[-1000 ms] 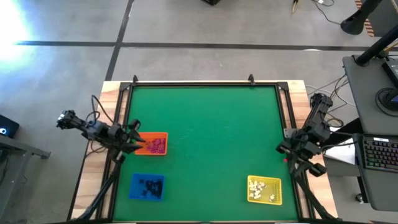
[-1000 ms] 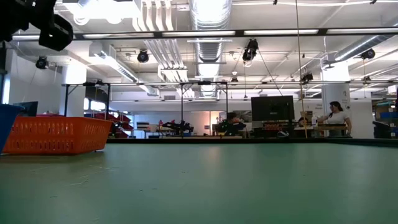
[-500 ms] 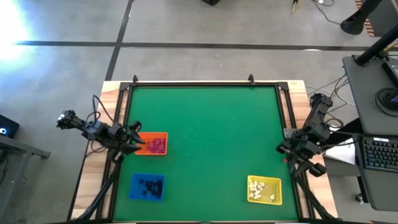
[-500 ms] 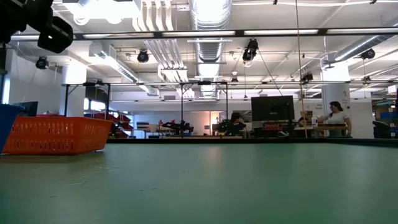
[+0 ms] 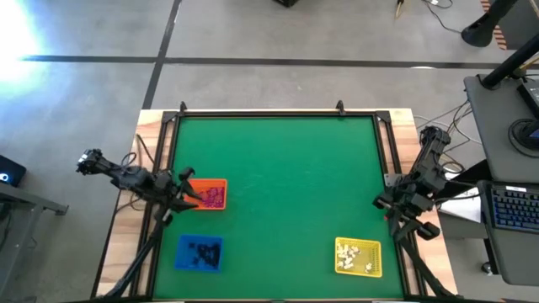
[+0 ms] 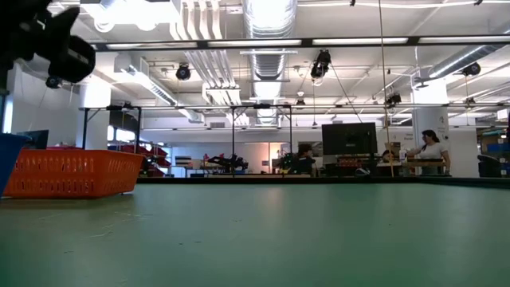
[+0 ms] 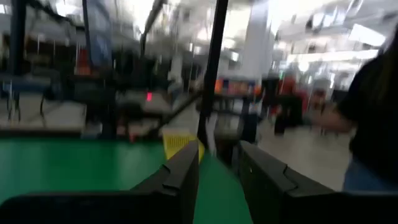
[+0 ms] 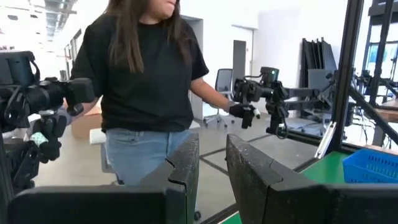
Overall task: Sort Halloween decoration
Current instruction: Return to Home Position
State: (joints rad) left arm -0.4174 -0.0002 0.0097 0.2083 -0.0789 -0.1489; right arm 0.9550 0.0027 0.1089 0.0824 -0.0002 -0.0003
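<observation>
At the near edge of the flat green felt-like table mat sit two shallow rectangular plastic trays, well apart. The blue tray is at the left and holds a cluster of tiny spiky black trinkets. The yellow tray is at the right and holds small lumpy white trinkets.

Just beyond the blue one lies the orange tray. The table-level camera shows its walls as an open lattice mesh. A heap of pinkish-purple trinkets is piled in its right half.

The left gripper is raised over the mat's left edge, at the orange tray's left end. Its two blocky dark fingers stand slightly apart with a narrow gap and hold nothing.

The right gripper is folded in at the mat's right edge, farther back than the yellow tray and clear of it. Its angular matte fingers are likewise a little parted and empty.

Past the table, the right wrist camera shows a person in a black T-shirt and blue jeans standing on the grey floor. The far hall has round silver ceiling ducts, strip lights and workbenches, with another person at the back.
</observation>
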